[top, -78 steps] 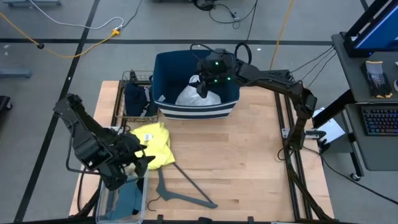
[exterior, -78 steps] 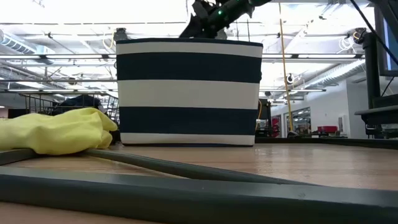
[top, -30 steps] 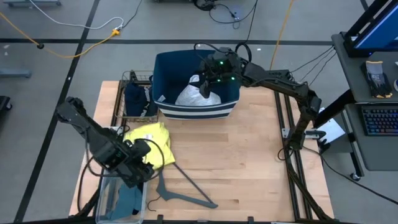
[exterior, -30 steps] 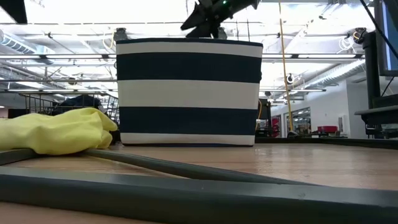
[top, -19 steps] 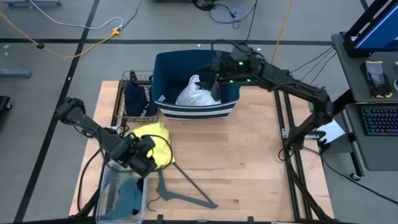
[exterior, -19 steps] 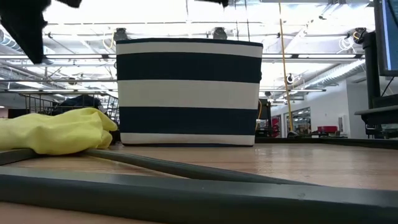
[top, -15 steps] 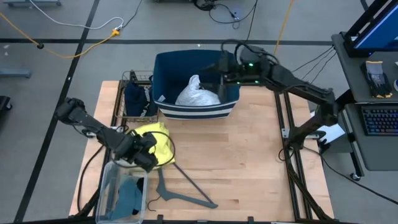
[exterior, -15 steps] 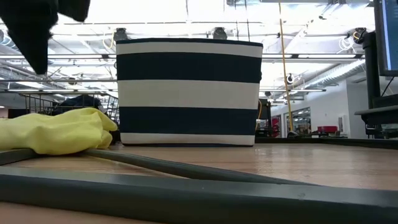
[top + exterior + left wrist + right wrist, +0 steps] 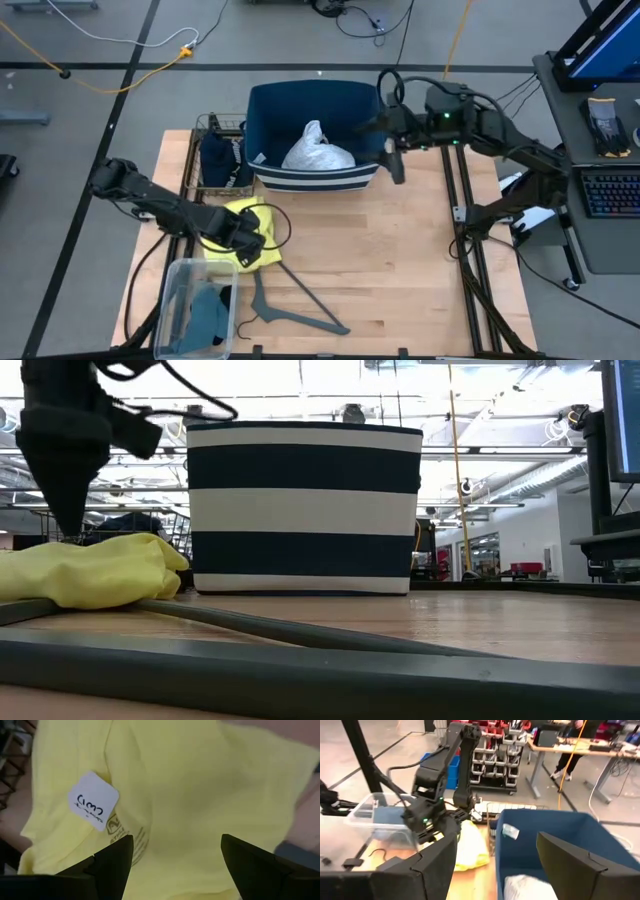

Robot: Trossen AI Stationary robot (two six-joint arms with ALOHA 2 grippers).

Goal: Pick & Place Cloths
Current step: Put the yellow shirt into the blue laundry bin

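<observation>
Left hand [image 9: 172,865], fingers wide, hangs over the yellow cloth [image 9: 250,225] at eight o'clock, seemingly poised to pinch it; right hand [image 9: 393,160] wide, empty.

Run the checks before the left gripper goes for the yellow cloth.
1. Left gripper open: ok, fingers spread wide.
2. Left gripper over the yellow cloth: ok, cloth fills the left wrist view.
3. Cloth free of the hanger: cannot tell; its edge lies at the hanger's arm.
4. Right gripper out of the way: ok, open, beside the striped bin, far from the cloth.
5. White cloth already in the bin: ok.
6. Left fingers touching cloth: cannot tell.
</observation>
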